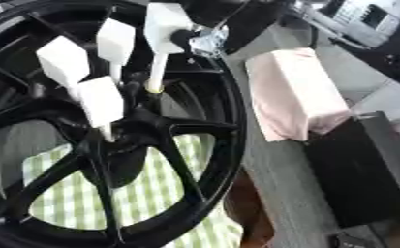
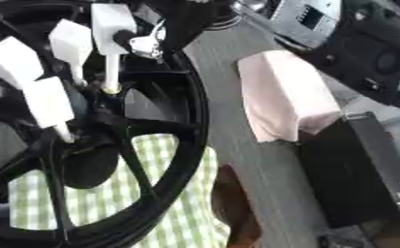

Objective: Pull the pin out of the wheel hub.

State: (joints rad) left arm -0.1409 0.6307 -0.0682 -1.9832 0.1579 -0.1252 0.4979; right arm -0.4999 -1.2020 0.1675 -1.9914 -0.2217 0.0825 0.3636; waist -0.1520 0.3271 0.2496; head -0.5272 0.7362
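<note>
- Wheel hub (image 1: pixel 165 127): a black spoked wheel fills the left and centre of both views, lying askew. Its spokes meet at a dark centre.
- Pins: four white pins with blocky white heads and thin pale shafts stand in the centre of the wheel. The first pin (image 1: pixel 63 62) is at far left, the second pin (image 1: pixel 101 102) is lowest and nearest the centre, the third pin (image 1: pixel 115 42) stands above it, and the fourth pin (image 1: pixel 165 26) is farthest right, its shaft running down to a yellowish tip at the hub.
- Right hand (image 1: pixel 205 39): it enters from the top, black with a silver joint. It lies against the head of the fourth pin, at that head's right side. Whether its fingers are curled round the head or merely touching it cannot be told, since only the dark bulk and the metal joint show.
- Left hand: it appears in neither view.
- Checked cloth (image 1: pixel 144 191): a green and white cloth lies beneath the wheel and shows between the spokes.
- Table (image 1: pixel 275 179): a grey surface runs beside the wheel's right rim.
- Pink bundle (image 1: pixel 292 92): a pale pink wrapped object lies on the table to the right of the wheel.
- Black box (image 1: pixel 364 169): it sits just below the pink bundle, touching its lower edge.
- Brown object (image 1: pixel 247 208): it lies at the wheel's lower right rim; what it is cannot be made out.
</note>
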